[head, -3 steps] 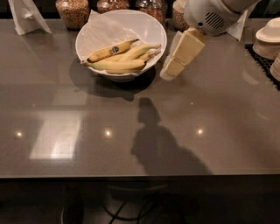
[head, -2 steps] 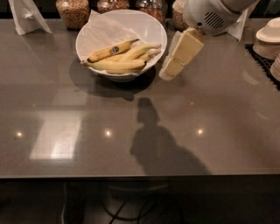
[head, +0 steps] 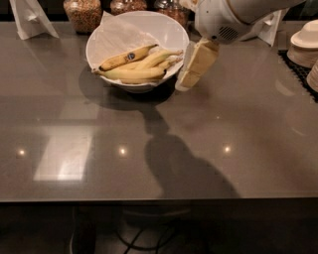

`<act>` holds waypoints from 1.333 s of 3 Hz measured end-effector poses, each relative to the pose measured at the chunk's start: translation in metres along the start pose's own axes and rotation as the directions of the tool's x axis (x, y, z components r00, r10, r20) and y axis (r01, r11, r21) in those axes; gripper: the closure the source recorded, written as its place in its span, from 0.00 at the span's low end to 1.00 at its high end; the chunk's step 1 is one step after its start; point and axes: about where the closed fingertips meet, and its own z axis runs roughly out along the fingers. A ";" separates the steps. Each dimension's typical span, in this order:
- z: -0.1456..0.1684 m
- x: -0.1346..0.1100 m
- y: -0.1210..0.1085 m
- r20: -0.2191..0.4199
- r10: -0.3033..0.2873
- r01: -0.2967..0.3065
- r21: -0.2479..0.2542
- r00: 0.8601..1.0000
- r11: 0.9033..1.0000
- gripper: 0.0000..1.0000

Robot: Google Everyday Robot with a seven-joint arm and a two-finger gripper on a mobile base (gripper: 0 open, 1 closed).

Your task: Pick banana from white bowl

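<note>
The white bowl [head: 171,31], lined with white paper, stands at the back of the grey table, left of centre. Several yellow bananas lie in it. A plain yellow banana [head: 134,74] lies across the front, and another plain one [head: 158,57] lies behind it. The banana with a blue sticker [head: 124,58] lies at the back left. My gripper [head: 185,82] hangs from the white arm [head: 223,20] just right of the bowl's rim. It is outside the bowl, tilted down and to the left, and holds nothing that I can see.
Glass jars of grains [head: 83,12] stand behind the bowl. A white folded card [head: 30,17] is at the back left. Stacked white dishes [head: 305,44] stand at the right edge. The table's front edge [head: 159,198] runs across the lower view.
My gripper has moved slightly left, closer to the bowl's right rim. The bowl and bananas have not moved.
</note>
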 end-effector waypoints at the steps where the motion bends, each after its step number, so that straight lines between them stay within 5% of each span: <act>1: 0.031 -0.006 -0.008 0.049 -0.103 0.103 -0.002 0.994 0.995 0.00; 2: 0.061 -0.007 -0.006 0.078 -0.152 0.155 -0.037 0.985 0.987 0.00; 4: 0.104 0.000 0.012 0.107 -0.173 0.185 -0.118 0.979 0.976 0.41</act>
